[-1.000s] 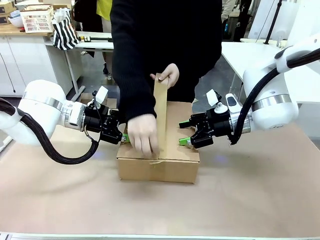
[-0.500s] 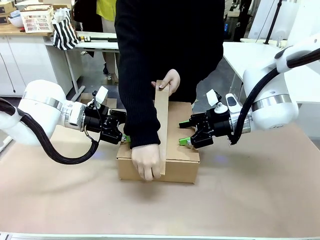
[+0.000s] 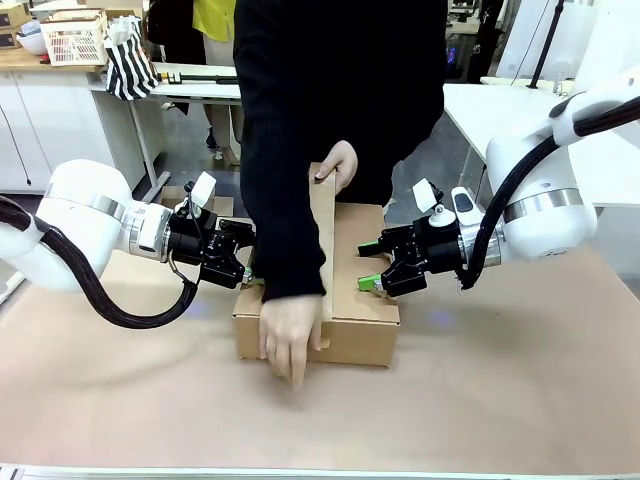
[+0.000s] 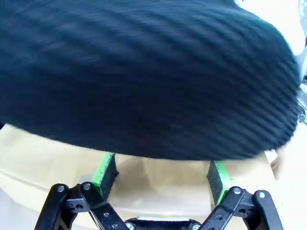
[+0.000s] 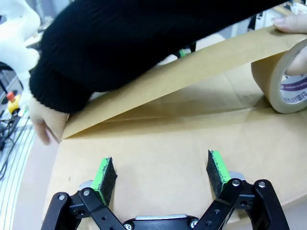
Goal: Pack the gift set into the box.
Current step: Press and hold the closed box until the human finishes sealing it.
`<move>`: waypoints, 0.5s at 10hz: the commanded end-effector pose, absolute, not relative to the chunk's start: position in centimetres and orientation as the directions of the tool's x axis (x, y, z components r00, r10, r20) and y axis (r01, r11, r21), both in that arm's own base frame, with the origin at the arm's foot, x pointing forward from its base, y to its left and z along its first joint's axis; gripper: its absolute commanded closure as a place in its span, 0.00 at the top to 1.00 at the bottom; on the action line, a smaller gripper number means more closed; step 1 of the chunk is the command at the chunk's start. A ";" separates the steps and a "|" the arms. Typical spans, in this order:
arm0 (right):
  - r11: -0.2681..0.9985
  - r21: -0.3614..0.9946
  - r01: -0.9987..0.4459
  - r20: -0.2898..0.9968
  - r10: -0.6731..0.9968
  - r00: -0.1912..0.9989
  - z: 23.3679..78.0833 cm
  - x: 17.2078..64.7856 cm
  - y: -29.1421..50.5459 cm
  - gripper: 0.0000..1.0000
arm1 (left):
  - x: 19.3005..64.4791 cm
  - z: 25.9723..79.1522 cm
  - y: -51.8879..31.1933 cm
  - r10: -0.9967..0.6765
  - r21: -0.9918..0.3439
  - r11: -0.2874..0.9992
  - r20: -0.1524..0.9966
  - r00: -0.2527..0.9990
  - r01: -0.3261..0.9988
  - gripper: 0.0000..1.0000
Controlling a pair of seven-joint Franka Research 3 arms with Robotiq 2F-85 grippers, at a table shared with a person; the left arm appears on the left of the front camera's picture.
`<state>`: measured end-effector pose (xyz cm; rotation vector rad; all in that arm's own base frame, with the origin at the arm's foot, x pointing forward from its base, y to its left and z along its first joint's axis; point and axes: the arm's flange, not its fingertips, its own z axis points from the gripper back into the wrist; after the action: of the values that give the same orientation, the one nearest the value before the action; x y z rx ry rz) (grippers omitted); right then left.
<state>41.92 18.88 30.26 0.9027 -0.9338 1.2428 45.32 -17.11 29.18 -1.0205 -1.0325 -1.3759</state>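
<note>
Box (image 3: pixel 355 300) sitting mid-table (image 3: pixel 520 400), flaps down, between the two grippers. Left gripper (image 3: pixel 249 277) pressing in at the box's left top edge, fingers spread apart, nothing between them; in the left wrist view, green pads (image 4: pixel 105 170) hovering wide over cardboard (image 4: pixel 158 184) under a black sleeve (image 4: pixel 144 76). Right gripper (image 3: pixel 368 274) reaching in from the right over the box's top right edge, also spread wide and holding nothing; in the right wrist view, gripper (image 5: pixel 160 172) sitting just above the box top (image 5: pixel 158 143), contact hard to judge.

Person leaning across from the far side, laying tape (image 3: pixel 321 250) along the box's centre seam. Near hand (image 3: pixel 290 338) pressing the tape end down over the front face of the box, fingers pointing down toward the table. Far hand (image 3: pixel 338 165) holding the strip taut and raised above the box's back edge. In the right wrist view, tape strip (image 5: pixel 192 72) stretching from the near hand (image 5: pixel 45 122) up to the tape roll (image 5: pixel 283 81), roll gripped by fingers (image 5: pixel 290 21) at upper right, strip lifted off the lid along most of its length.

Background: white counter with a basket (image 3: pixel 72 40) and a striped bag (image 3: pixel 130 62) at upper left.
</note>
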 end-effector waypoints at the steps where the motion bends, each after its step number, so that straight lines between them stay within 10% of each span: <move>1: 0.111 0.067 -0.992 0.932 0.349 0.102 30.1 41.9 18.8 1.00 | 45.2 28.9 -17.0 -0.255 0.039 -0.040 0.966 -0.048 0.998 1.00; 5: 0.111 0.067 -0.992 0.932 0.349 0.102 30.1 41.9 18.8 1.00 | 45.2 28.9 -17.0 -0.255 0.039 -0.040 0.966 -0.048 0.998 1.00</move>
<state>41.92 18.88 30.27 0.9032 -0.9338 1.2428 45.32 -17.11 29.18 -1.0205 -1.0325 -1.3759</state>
